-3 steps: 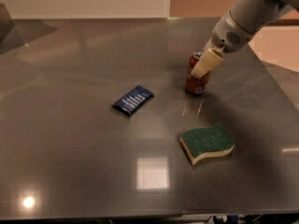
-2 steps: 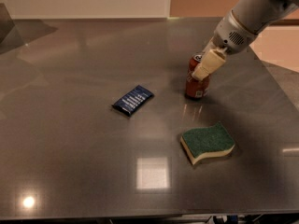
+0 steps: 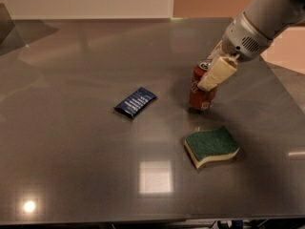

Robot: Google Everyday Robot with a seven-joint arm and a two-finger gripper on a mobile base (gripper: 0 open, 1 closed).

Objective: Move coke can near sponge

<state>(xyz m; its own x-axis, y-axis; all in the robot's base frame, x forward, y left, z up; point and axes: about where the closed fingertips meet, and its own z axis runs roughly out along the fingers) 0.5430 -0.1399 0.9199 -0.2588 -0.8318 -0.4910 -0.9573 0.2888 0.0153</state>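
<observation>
The gripper (image 3: 210, 74), reaching in from the far right, has its jaws closed around the upright coke can (image 3: 201, 90), just beyond the sponge (image 3: 211, 146); a dark blue packet (image 3: 136, 102) lies left on the tabletop (image 3: 71, 142).

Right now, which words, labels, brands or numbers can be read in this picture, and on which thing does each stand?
coke can: white markings, too blurred to read.
dark blue packet: pale print, too blurred to read.
sponge, table, and gripper gripping the can's top: no text seen.
</observation>
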